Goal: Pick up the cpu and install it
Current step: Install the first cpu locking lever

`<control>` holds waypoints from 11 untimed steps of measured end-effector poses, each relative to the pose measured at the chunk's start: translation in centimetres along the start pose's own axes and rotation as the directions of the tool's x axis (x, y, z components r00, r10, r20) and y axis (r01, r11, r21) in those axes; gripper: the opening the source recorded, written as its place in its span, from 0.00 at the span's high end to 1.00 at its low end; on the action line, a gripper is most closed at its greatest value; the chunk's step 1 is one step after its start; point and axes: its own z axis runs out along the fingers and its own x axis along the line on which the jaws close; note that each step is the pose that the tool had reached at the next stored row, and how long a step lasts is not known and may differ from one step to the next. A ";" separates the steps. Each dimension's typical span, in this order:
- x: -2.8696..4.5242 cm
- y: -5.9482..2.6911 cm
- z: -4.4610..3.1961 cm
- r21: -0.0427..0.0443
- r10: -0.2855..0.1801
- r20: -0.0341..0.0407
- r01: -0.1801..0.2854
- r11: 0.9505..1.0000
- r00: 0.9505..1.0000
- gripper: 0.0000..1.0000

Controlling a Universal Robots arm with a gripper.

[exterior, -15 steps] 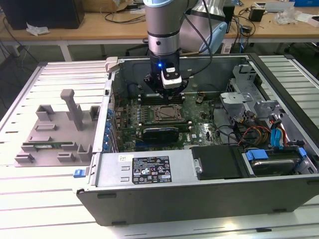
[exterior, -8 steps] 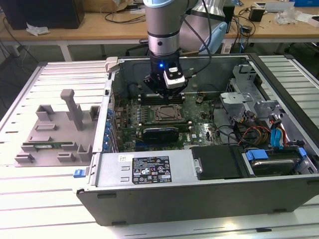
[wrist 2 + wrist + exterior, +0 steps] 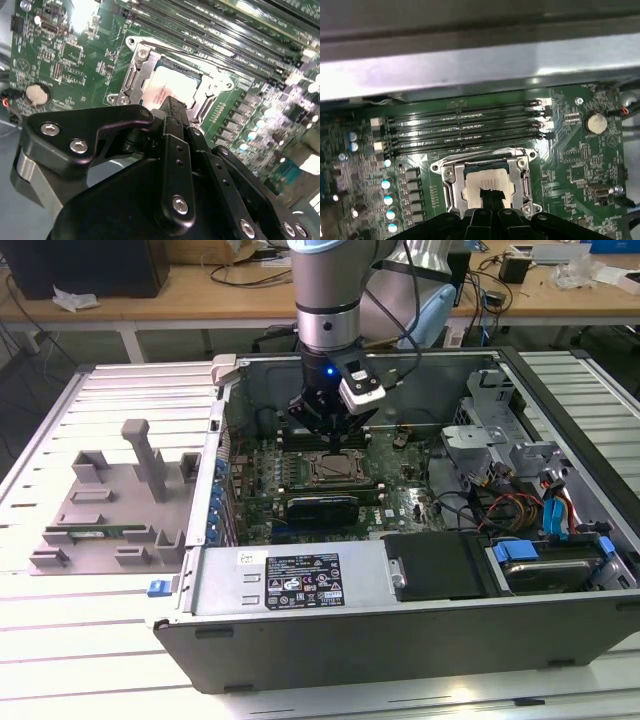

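The cpu [image 3: 487,181] lies flat inside the metal-rimmed socket frame [image 3: 449,187] on the green motherboard; its silver top also shows in the second wrist view [image 3: 172,89] and the exterior view [image 3: 334,468]. My gripper [image 3: 330,428] hangs inside the open computer case [image 3: 300,585], just above and slightly behind the socket. In both wrist views the black fingers [image 3: 172,130] come together into one narrow tip over the cpu's near edge. The gripper [image 3: 488,196] looks shut, and nothing is visibly held between the fingers.
Memory slots [image 3: 465,132] run just beyond the socket, below the case's rear wall [image 3: 470,65]. A coin battery [image 3: 595,121] sits on the board. A drive cage and cables [image 3: 520,470] fill the exterior view's right. A grey fixture [image 3: 115,505] holding a green memory stick [image 3: 95,533] lies outside the case.
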 end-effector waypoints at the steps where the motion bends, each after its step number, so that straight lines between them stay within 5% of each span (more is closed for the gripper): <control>1: 0.01 0.00 0.02 -0.002 -0.024 0.001 0.024 1.000 1.000 0.89; 3: 0.01 -0.12 0.05 -0.005 -0.066 0.003 0.066 0.998 0.998 0.89; 11: -0.09 -1.12 0.13 -0.005 -0.071 0.004 0.071 0.997 0.997 0.89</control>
